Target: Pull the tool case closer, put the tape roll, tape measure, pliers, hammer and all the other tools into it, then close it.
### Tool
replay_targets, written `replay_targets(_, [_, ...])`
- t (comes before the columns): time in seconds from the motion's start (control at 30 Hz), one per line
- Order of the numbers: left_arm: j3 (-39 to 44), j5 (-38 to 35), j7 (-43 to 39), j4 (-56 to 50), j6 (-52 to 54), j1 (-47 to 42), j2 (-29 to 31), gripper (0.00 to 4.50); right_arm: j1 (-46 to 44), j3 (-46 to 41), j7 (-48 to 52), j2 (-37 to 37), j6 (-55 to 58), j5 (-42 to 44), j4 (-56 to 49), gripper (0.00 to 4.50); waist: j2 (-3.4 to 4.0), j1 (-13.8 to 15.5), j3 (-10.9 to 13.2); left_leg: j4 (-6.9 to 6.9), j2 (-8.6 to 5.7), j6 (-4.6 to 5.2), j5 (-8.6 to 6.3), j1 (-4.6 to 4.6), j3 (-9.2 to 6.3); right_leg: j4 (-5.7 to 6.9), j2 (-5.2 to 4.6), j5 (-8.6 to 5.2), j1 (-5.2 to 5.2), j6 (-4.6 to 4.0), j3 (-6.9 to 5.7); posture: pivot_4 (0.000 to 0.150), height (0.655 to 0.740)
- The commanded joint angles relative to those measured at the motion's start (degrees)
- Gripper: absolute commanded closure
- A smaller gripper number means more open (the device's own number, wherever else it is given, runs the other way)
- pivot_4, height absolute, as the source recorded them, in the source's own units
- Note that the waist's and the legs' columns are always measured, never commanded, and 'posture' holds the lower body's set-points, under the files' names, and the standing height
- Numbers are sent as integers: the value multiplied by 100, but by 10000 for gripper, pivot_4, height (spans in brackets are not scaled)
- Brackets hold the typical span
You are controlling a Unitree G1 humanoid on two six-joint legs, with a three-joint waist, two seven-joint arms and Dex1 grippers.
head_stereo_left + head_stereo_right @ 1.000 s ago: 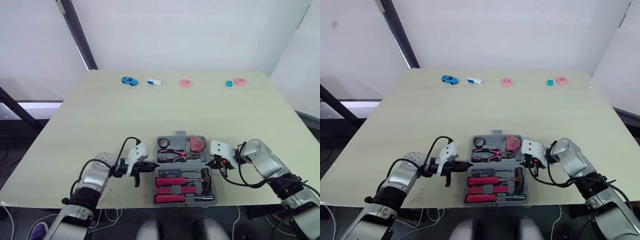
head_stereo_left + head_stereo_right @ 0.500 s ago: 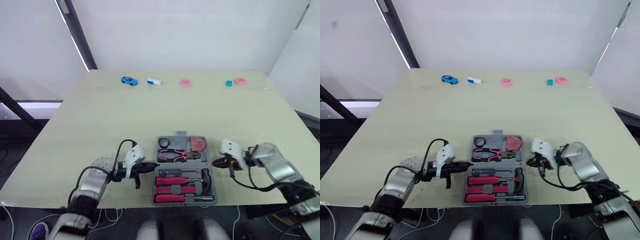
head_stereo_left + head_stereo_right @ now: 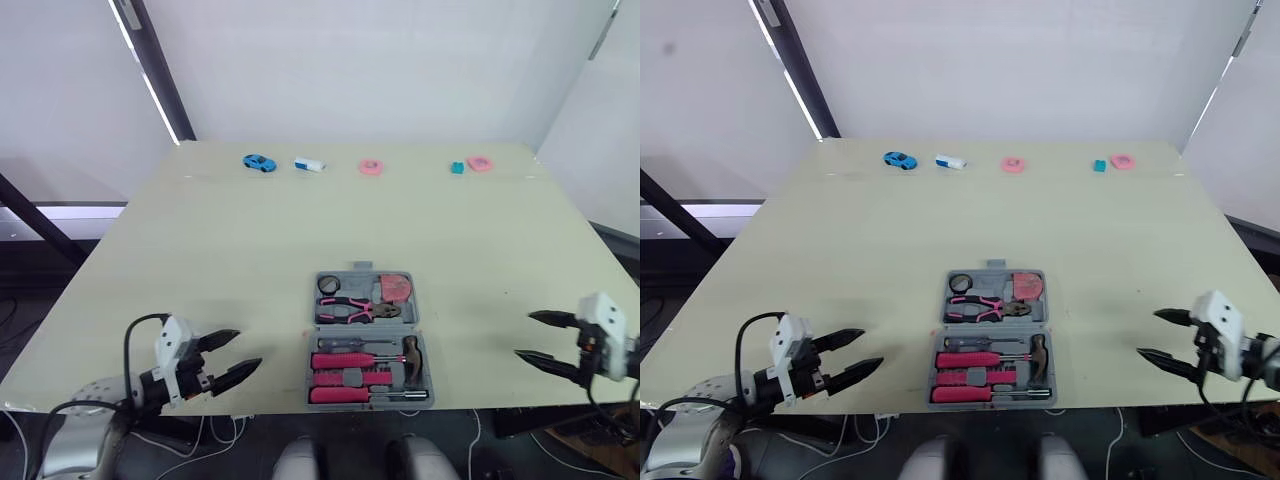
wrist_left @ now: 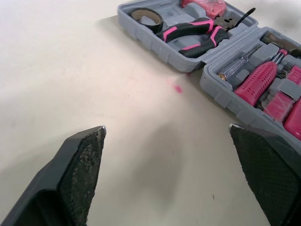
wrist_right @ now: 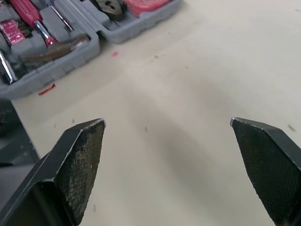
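Case [image 3: 370, 330] is seen lying open at the lower centre of the head view, close to the near edge of the table [image 3: 250, 240], with its 2 halves laid flat. In the upper half, a black tape roll [image 3: 328, 286] is set at the left, pink-handled pliers [image 3: 352, 310] are laid across the middle, and a pink tape measure [image 3: 397, 288] is lodged at the right. In the lower half, pink-handled drivers [image 3: 343, 361] are laid in rows, and a hammer [image 3: 410, 352] is placed at the right end.

At the lower left of the frame the left gripper [image 3: 249, 349] is held with its fingers spread wide and nothing between them, well apart from the case. At the lower right the right gripper [image 3: 523, 335] is likewise spread and empty, well apart from the case on the other side.

Along the far edge of the table, 5 small things are lined up, among them a blue toy car [image 3: 258, 161] and a teal block [image 3: 457, 167].
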Motion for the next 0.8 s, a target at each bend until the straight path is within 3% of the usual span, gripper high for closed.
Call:
replay_targets(0.03, [186, -269, -17, -425, 87, 94, 52, 768, 179, -266, -65, -127, 489, 347, -401, 641, 0, -2, 0, 0, 0, 0, 0, 0, 0, 0, 0, 0, 0, 0, 1, 1500, 7400])
replay_targets(0.27, [-239, -458, 92, -1018, 409, -224, -135, 768, -427, 256, -906, 132, 2149, 815, -1322, 641, 1, -10, 0, 0, 2, 0, 0, 1, 1, 0, 1, 2, -1, -3, 2, 1500, 7400])
replay_targets(0.37, [-578, -477, 23, -1169, 558, -474, -209, 9369, -974, 779, -1130, 219, 2814, 840, -1454, 0, 0, -1, 0, 1, 1, 0, 0, -3, -1, 0, 3, 6, -2, -9, 2, 1500, 7400])
replay_targets(0.6, [-1589, -52, -315, -885, 385, -1146, -340, 43408, -3020, 2246, -1088, 756, 4014, 596, -204, 0, 0, -7, 1, 1, -2, 0, 0, -6, -1, -1, 6, 7, -3, -12, 4, 1500, 7400])
replay_targets(0.8, [-2176, 463, -662, -175, -207, -1506, -433, 44314, -4089, 2956, -767, 1227, 4229, 307, 1099, 0, 1, 2, 2, -2, -3, 1, 0, -13, -6, -3, 11, 17, -4, 4, 1, 1500, 7400])
